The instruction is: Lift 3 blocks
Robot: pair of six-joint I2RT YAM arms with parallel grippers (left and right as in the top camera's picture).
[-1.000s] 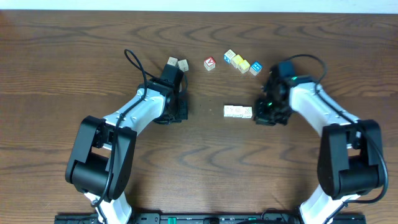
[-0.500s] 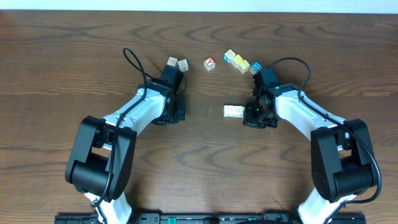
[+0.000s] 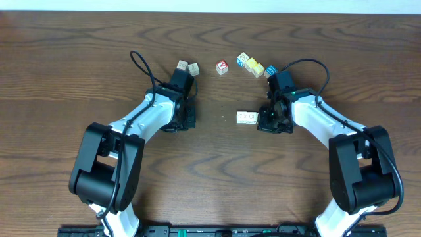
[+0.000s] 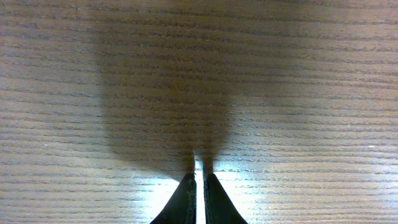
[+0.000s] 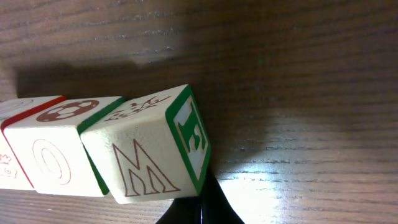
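Three cream blocks lie in a row on the table [image 3: 247, 117]. The right wrist view shows them close up. The block with an M and a green-edged face [image 5: 146, 155] is nearest and skewed slightly out of line. A block with an O [image 5: 53, 152] follows it, and a red-edged one [image 5: 7, 146] lies at the left edge. My right gripper [image 3: 266, 123] [image 5: 204, 199] is shut and holds nothing, its tips against the M block's lower right corner. My left gripper [image 3: 189, 120] [image 4: 199, 180] is shut over bare wood, away from the row.
Two tan cubes [image 3: 187, 66] sit behind the left arm. A red-faced cube [image 3: 222, 66] and a line of cream, yellow and blue cubes [image 3: 256, 66] lie behind the row, close to the right wrist.
My right gripper has moved left, up to the row's right end, and now covers that end from above. The left arm has moved slightly left.
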